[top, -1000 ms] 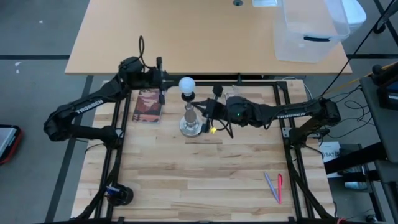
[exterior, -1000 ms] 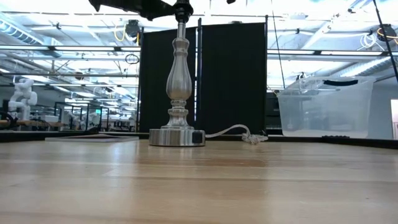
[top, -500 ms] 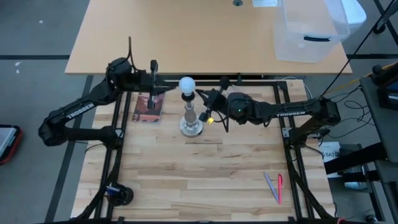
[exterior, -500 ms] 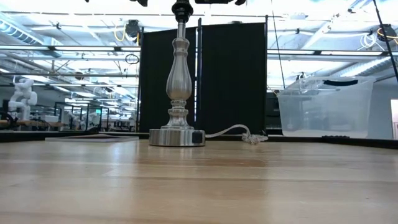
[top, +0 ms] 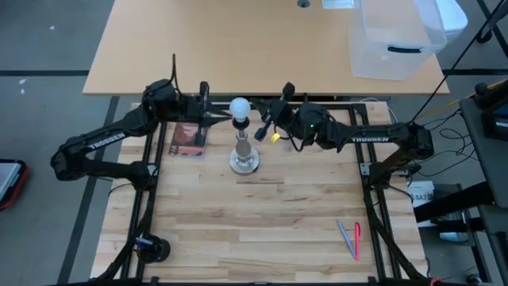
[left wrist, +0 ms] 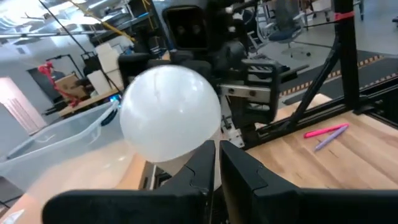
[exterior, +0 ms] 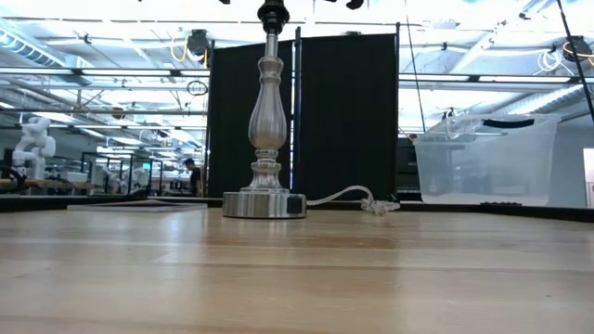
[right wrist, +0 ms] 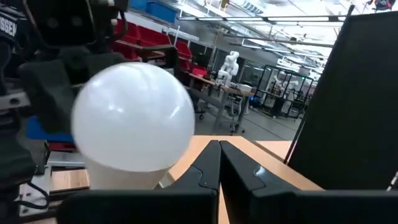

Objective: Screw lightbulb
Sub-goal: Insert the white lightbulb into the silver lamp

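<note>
Since a second ago: my left gripper pulled away from the lamp stand and is back just beside its top; my right gripper rose from low beside the stand's stem to the far side of the bulb.
High view, progress: the lightbulb sits upright on top of the stand, and neither of my grippers has hold of it. I judge it seated, perhaps fully screwed; whether a last turn is left I cannot tell.
High view, writing: "TROSSEN" reads on both my forearms; a reddish book lies beside the stand, its cover too small to read.
Low view: only the stand shows, its cord trailing off the base; its top and the bulb are cut off. No writing.
Left wrist view: my fingers are nearly together on nothing, the bulb just ahead.
Right wrist view: my fingers are pressed together, empty, the bulb close in front.
</note>
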